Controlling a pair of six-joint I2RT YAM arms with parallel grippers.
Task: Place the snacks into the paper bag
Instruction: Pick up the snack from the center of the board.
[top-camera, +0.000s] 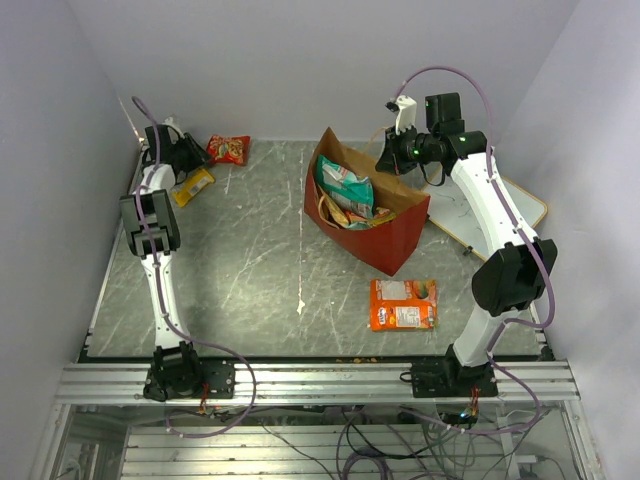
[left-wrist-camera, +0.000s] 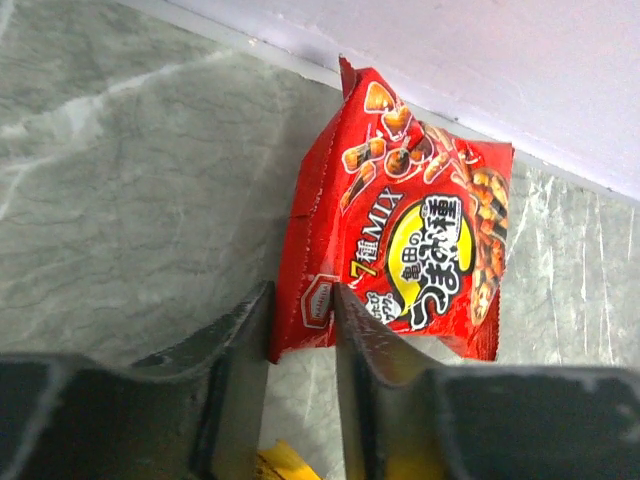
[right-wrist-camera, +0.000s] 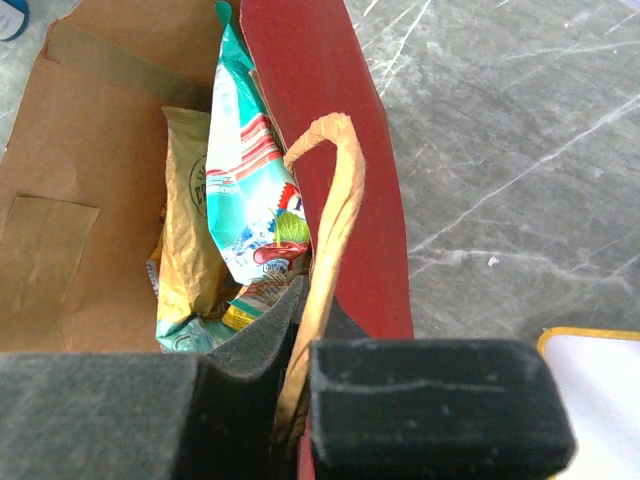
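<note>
Nearest me, the orange flat pack (top-camera: 403, 304) lies on the table, not bagged yet. Behind it my right gripper (right-wrist-camera: 303, 350) is clenched on the tan handle (right-wrist-camera: 335, 200) of the paper bag (top-camera: 385, 245), I reckon to steady it and hold its mouth open. In the far left corner, my left gripper (left-wrist-camera: 300, 330) is closing on the red snack packet (left-wrist-camera: 420, 230) at its corner, ready to lift, I'd judge.

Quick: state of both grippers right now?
Left gripper: jaws narrow around a corner of the red packet; whether it is gripped cannot be told.
Right gripper: closed on the tan handle of the paper bag.
</note>
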